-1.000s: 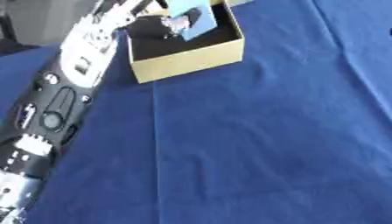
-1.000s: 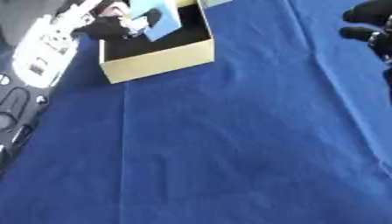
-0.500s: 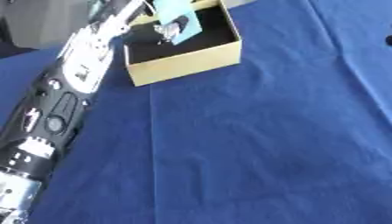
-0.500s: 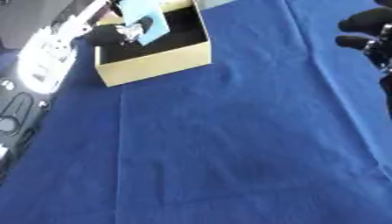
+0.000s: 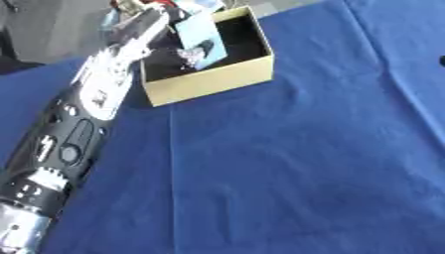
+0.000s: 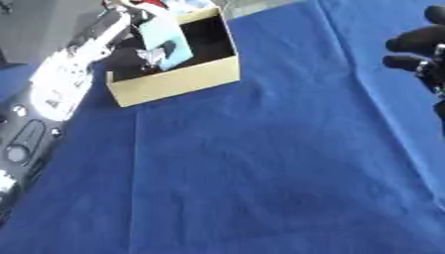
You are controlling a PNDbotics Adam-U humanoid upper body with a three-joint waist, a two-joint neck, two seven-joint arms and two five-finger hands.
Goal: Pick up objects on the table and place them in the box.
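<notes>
Left hand [image 5: 143, 22] holds pale-blue block [image 5: 201, 39] over square cardboard box [image 5: 213, 82]

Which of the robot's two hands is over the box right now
The left hand, reaching over the box with a light blue block; the right hand hangs far right above the cloth.

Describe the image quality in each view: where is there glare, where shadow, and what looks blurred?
Left eye view: bright glare washes out the silver casing of the left arm; the box interior is in deep shadow; the light-blue block is soft-edged. Right eye view: the right hand is a dark, blurred shape at the edge; the blue cloth is evenly lit with faint creases.
</notes>
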